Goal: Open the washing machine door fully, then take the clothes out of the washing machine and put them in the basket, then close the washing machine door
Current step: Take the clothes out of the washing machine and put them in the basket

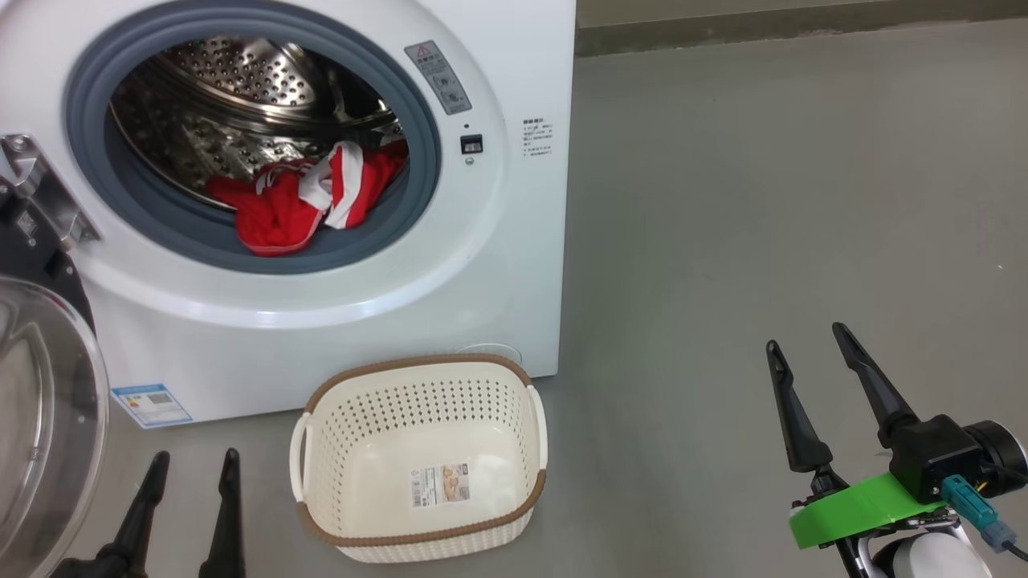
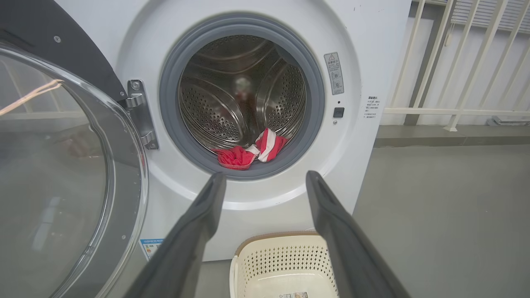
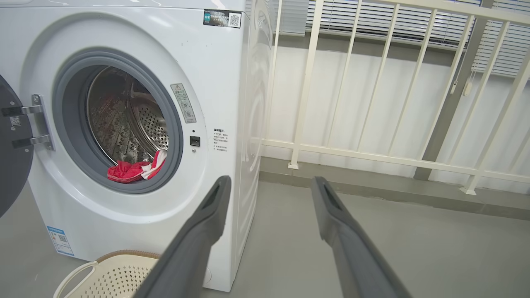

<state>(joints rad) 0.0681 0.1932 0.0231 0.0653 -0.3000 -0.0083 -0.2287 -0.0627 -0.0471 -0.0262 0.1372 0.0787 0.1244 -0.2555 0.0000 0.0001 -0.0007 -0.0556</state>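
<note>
Left hand (image 1: 197,455), jaws apart, beside basket (image 1: 418,363)

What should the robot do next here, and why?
Probably reach the left gripper forward into the washing machine toward the clothes. The washing machine door already stands swung wide, the basket holds no clothes yet, and that gripper is open, its wrist view facing straight into the drum.

Left gripper (image 1: 197,455) and right gripper (image 1: 805,337): two long tapering matte-black fingers each. Above the bright green plastic bracket (image 1: 851,510), a black boxy housing (image 1: 932,457); beside it, a teal cable plug (image 1: 972,502); below, a white rounded shell (image 1: 932,559).
</note>
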